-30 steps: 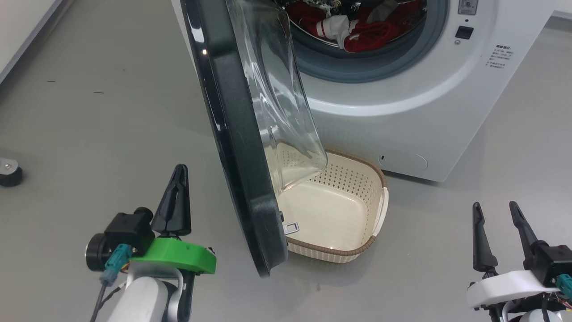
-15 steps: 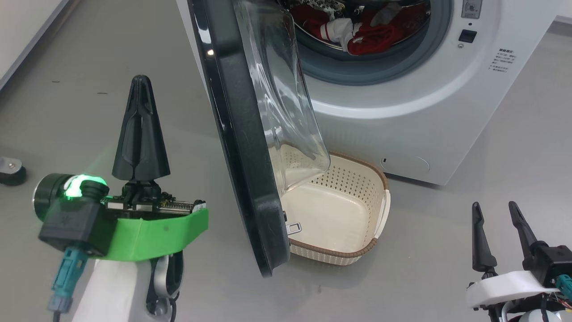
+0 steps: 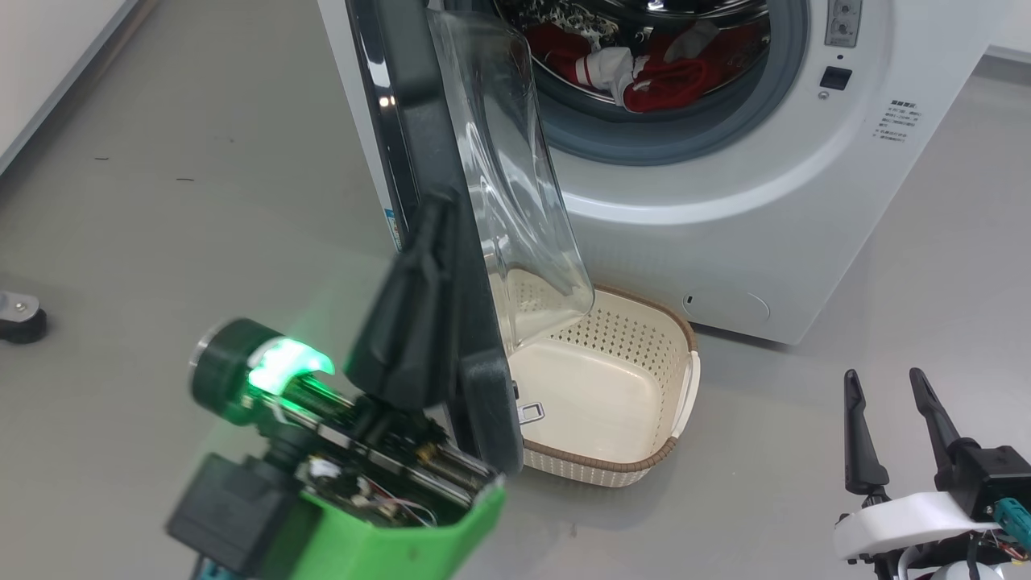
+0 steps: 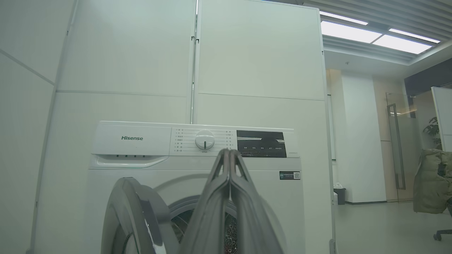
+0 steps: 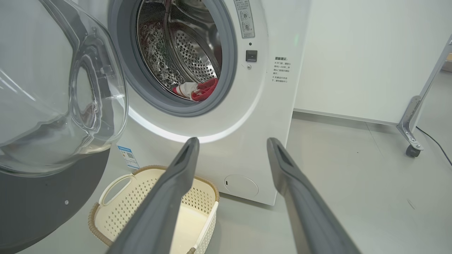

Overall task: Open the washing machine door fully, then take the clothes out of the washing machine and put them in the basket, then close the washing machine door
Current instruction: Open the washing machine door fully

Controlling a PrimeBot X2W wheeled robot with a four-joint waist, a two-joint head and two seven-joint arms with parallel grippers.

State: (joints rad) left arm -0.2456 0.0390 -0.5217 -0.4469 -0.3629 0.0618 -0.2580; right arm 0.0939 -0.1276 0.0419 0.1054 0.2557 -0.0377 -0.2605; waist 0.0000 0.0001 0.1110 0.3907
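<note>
Over the left end of the basket (image 3: 644,463), the washing machine door (image 3: 419,121) stands roughly square to the washing machine (image 3: 725,217). It looks no wider than a second ago, and its glass bowl (image 3: 515,177) hangs above the basket. So the door is only part open, and the red and white clothes (image 3: 644,76) lie untouched at the front of the drum (image 5: 190,53). What has changed is your left gripper (image 3: 435,211): a second ago it sat low at your left, and now it has climbed and swung in until, in the head view, it overlaps the door's free edge. Its fingers are pinched tight together with nothing between them. Whether they touch the door you cannot tell. The left wrist view puts the door off to the left of the fingers, which point up above the drum mouth. My read: you are setting up a closed-finger shove on the door's inner side to swing it fully open. Your right gripper (image 3: 883,374) waits low at the right, spread wide and empty, well clear of the basket.
</note>
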